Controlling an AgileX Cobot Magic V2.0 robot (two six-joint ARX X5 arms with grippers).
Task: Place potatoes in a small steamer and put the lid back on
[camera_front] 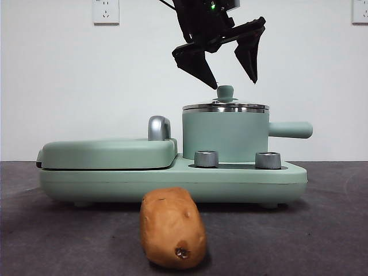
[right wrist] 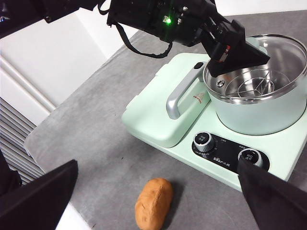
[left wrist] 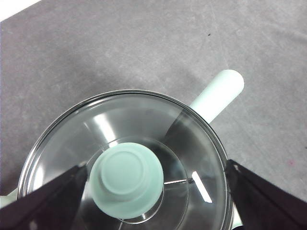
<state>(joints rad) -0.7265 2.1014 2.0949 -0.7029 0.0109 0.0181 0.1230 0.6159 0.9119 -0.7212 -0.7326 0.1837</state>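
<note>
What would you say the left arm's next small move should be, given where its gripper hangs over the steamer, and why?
Probably lower the left gripper straight down and close on the lid's knob. Its jaws are open and sit just above the knob, the lid still covers the small steamer, and the potato lies on the table in front, so it cannot go in yet. The right gripper waits open above the potato.
</note>
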